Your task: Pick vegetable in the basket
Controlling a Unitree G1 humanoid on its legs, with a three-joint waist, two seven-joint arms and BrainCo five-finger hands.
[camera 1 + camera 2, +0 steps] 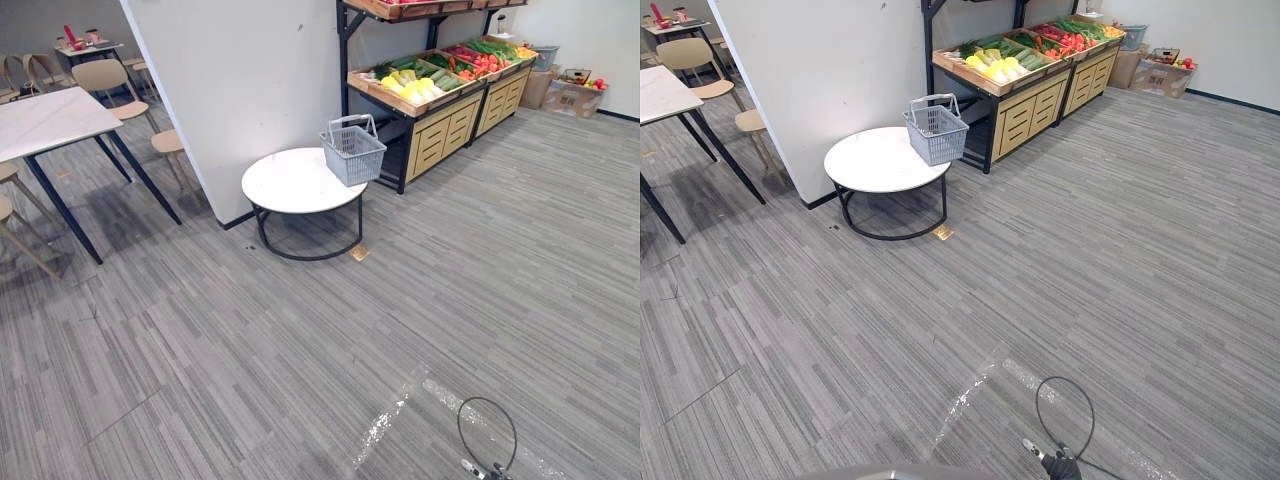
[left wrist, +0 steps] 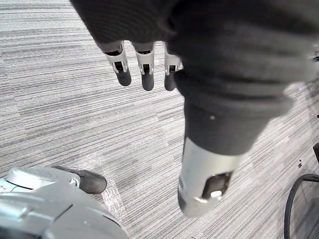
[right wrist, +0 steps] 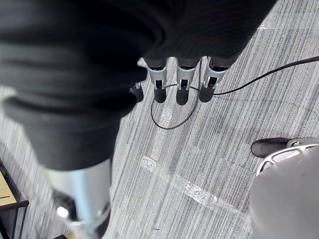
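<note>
**Your robot's hands: dark covers, silver fingers**

On your left hand (image 2: pixel 214 59) you see a dark ribbed cover and a row of silver fingers (image 2: pixel 146 60) with black slots and dark rounded tips. Its thumb (image 2: pixel 204 181) is a silver-grey shell with a dark recess. Your right hand (image 3: pixel 99 55) matches it, with the same cover, fingers and thumb.

Place: shop-like room | Signs: wooden shelf (image 1: pixel 440 135) with trays of vegetables (image 1: pixel 412 88), upper right; grey shopping basket (image 1: pixel 355 158) on round white table (image 1: pixel 285 185) | Also: chairs (image 1: pixel 105 75), upper left; grey carpet floor (image 1: pixel 300 350)
</note>
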